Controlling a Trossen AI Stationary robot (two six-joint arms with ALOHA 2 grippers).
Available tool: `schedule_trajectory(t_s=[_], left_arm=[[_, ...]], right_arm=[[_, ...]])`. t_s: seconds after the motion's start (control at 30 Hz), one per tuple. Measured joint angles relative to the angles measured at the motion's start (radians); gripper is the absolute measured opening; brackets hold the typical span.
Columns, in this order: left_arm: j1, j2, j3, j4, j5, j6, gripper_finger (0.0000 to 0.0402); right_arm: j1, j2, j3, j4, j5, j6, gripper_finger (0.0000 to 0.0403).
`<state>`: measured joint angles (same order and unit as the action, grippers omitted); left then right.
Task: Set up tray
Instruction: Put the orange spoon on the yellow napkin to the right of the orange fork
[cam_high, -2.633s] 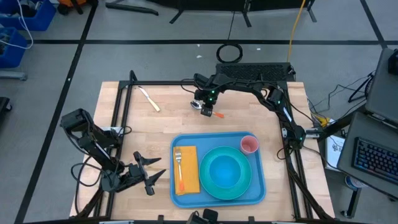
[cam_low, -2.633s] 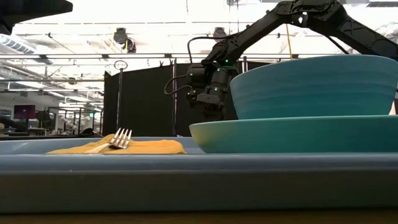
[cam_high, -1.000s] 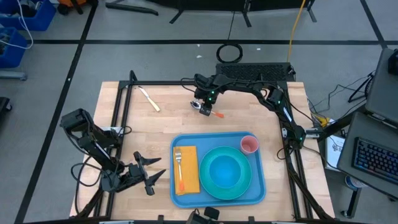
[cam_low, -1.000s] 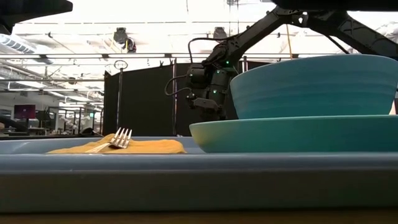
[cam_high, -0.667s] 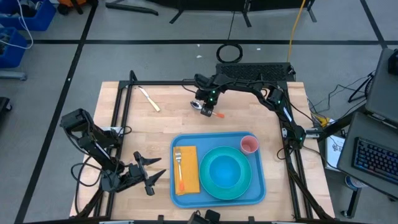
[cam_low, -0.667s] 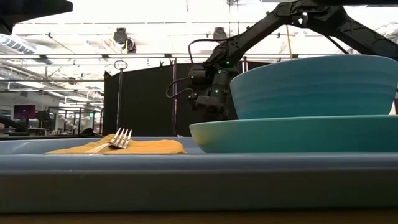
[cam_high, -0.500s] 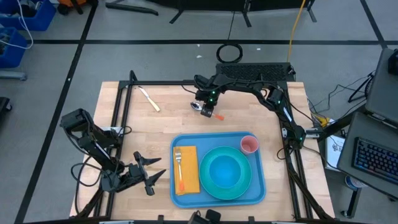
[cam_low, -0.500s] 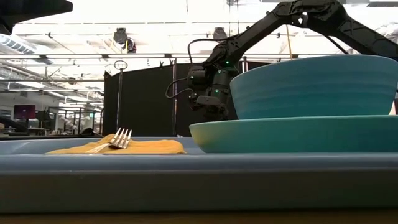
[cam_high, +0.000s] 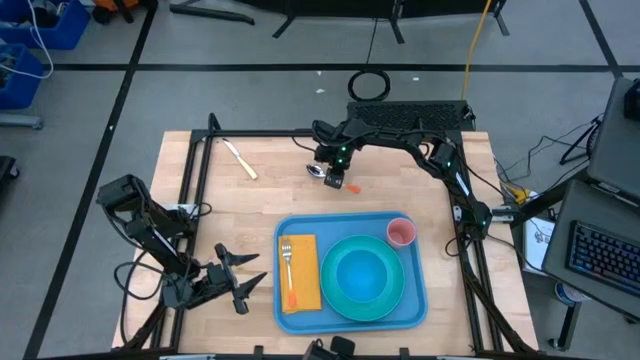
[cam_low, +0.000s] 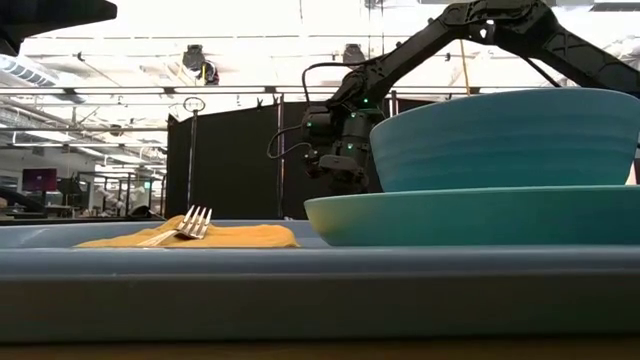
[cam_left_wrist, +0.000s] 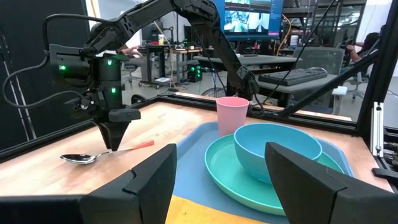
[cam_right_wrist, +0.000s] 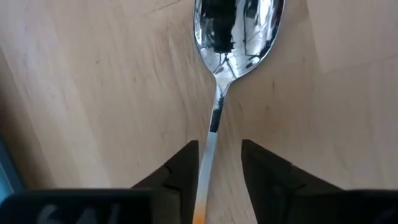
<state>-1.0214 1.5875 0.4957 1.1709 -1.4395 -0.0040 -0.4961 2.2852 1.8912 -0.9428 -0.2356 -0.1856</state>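
Note:
The blue tray (cam_high: 417, 300) lies at the table's near middle. On it are a teal plate (cam_high: 392, 292) with a teal bowl (cam_high: 358, 272), a pink cup (cam_high: 401, 233) and a yellow napkin (cam_high: 305, 272) with a fork (cam_high: 287, 262). Beyond the tray a spoon (cam_right_wrist: 239, 25) with an orange handle end (cam_left_wrist: 146, 144) lies flat on the wood. My right gripper (cam_right_wrist: 219, 152) points down over it, open, with one finger on each side of the handle. My left gripper (cam_high: 243, 283) waits open at the near left. My right gripper comes at the spoon from above and straddles the middle of its handle (cam_right_wrist: 212, 132), with its fingers across the handle. A gap shows on one side. Whether the other finger (cam_right_wrist: 183, 163) touches the handle I cannot tell. The spoon rests on the table.
A pale knife (cam_high: 240, 158) lies on the wood at the far left. A black frame (cam_high: 205, 140) runs along the table's edges. Bare wood shows between the knife, the spoon and the tray.

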Motion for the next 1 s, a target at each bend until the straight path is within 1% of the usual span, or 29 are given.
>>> schedule_trajectory(t_s=[0.1,0.2,0.23,0.53,0.7,0.83,0.9,1.0], left_arm=[[0.000,0.000,0.000,0.000,0.000,0.000,0.0250],[0.000,0.000,0.000,0.000,0.000,0.000,0.0250],[0.000,0.000,0.000,0.000,0.000,0.000,0.0250],[0.000,0.000,0.000,0.000,0.000,0.000,0.0250],[0.000,0.000,0.000,0.000,0.000,0.000,0.0250],[0.000,0.000,0.000,-0.001,0.001,0.000,0.0250],[0.000,0.000,0.000,-0.001,0.001,0.000,0.0250],[0.000,0.000,0.000,-0.001,0.001,0.000,0.0250]], right_arm=[[0.000,0.000,0.000,0.006,0.006,-0.001,0.0122],[0.000,0.000,0.000,0.012,0.077,-0.003,0.0134],[0.000,0.000,0.000,0.011,0.083,-0.004,0.0139],[0.000,0.001,0.000,0.025,0.071,-0.011,0.0178],[0.005,0.001,0.000,0.005,0.029,-0.011,0.0199],[0.007,0.001,0.000,0.004,0.024,-0.011,0.0214],[0.007,0.001,0.000,0.009,0.032,-0.003,0.0217],[0.013,0.001,0.000,0.023,0.079,0.011,0.0216]])
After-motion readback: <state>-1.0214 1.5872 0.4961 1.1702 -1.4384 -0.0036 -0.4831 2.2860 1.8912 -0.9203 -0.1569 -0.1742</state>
